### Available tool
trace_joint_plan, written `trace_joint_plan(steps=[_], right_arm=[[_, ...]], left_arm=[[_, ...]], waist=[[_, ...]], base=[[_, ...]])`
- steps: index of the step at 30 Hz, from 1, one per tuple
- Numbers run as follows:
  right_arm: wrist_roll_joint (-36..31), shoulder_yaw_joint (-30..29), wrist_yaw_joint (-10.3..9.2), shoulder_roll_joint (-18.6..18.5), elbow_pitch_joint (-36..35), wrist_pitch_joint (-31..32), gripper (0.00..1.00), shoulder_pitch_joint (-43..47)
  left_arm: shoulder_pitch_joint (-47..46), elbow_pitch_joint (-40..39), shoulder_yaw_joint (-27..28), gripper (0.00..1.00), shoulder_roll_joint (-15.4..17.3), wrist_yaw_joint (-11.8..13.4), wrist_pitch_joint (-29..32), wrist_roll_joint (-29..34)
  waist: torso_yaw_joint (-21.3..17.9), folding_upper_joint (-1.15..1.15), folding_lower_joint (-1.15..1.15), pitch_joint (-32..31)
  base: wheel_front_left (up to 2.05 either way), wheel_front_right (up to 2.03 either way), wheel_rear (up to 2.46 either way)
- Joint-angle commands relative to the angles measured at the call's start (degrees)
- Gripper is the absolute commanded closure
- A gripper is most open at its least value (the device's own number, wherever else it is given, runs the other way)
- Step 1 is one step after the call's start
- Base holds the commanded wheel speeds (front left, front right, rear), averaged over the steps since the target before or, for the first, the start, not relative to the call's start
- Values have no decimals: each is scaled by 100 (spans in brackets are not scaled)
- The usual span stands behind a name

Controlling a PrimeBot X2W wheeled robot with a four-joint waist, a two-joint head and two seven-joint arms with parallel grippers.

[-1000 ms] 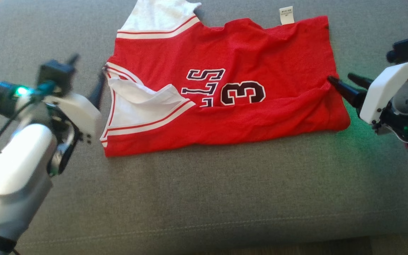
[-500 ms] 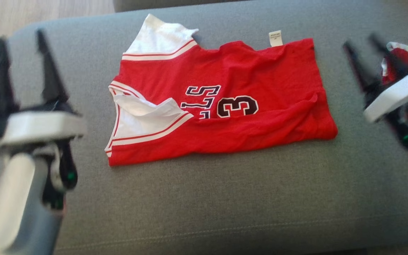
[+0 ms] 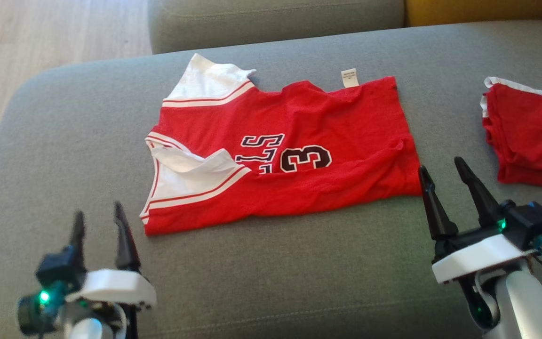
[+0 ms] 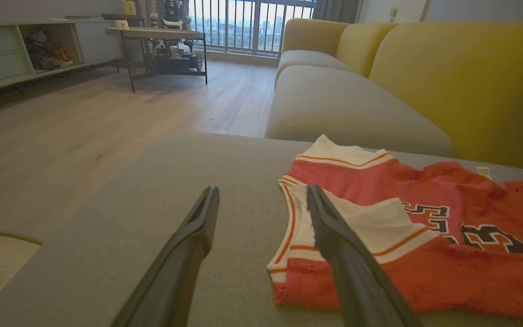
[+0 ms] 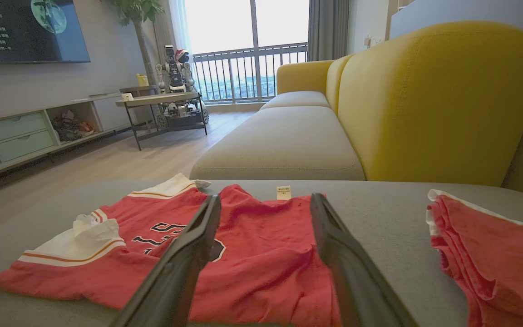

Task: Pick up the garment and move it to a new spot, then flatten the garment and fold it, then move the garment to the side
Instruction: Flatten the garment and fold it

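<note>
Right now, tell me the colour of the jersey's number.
The number is dark, outlined white, on the red jersey; head view shows it best.

The right gripper point(image 5: 266, 197) has its two dark fingers spread wide with nothing between them, and they rise in front of the jersey point(image 5: 252, 259). The jersey lies flat on the grey cushion point(image 5: 379, 209). It is red with white trim and dark lettering, and a small label point(image 5: 283, 192) sits at its far edge. To the right of the jersey, apart from it, lies a folded red garment point(image 5: 493, 259). Beyond the jersey stands a yellow backrest point(image 5: 425, 104).
</note>
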Motion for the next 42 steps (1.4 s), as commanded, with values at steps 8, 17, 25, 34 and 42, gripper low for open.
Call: trace_joint_plan(steps=[8, 17, 25, 34, 42], right_arm=[[-30, 121, -2, 107, -240, -35, 0, -217], [371, -36, -2, 222, -231, -36, 0, -330], [360, -42, -2, 194, -200, -36, 0, -433], [297, -93, -2, 207, -53, -36, 0, -429], [678, -361, -2, 310, 984, 155, 0, -692]], left_arm=[[-603, 1226, 305, 0, -67, -318, -29, 112], [-1258, 2558, 454, 0, -224, -479, -22, -285], [-1684, 3380, 601, 0, -279, -426, 88, -548], [-1935, 4092, 464, 100, -305, -701, 307, -664], [-2022, 3772, 402, 100, -298, -755, 36, -567]], waist=[[-270, 0, 1, 183], [-544, 0, 1, 459], [-631, 0, 1, 536], [-609, 0, 1, 538], [-301, 0, 1, 524]], base=[[0, 0, 0], [0, 0, 0], [0, 0, 0], [0, 0, 0], [0, 0, 0]])
